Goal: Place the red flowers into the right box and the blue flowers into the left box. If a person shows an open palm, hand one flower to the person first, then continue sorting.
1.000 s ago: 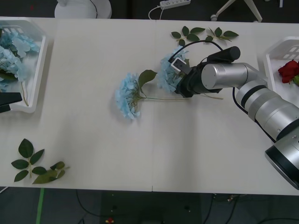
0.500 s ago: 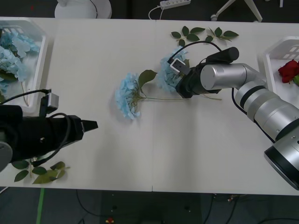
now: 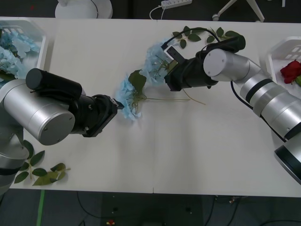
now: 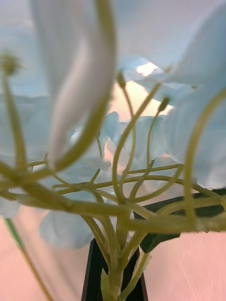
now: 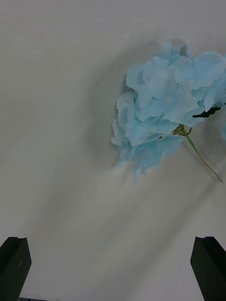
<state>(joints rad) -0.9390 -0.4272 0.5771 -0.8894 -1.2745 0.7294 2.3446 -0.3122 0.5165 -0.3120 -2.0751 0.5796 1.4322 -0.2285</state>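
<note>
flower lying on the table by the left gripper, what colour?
Pale sky-blue flower, green stem; clearest in the left wrist view, ahead of the open left gripper.

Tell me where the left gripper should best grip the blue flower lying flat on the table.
Probably the thin stem just behind the flat blue flower, not the fluffy head, which would crush and slip. The stem runs along the table toward the robot's right, so the open left gripper would do best descending from above, jaws straddling it crosswise. The right gripper holds the other blue flower nearby.
</note>
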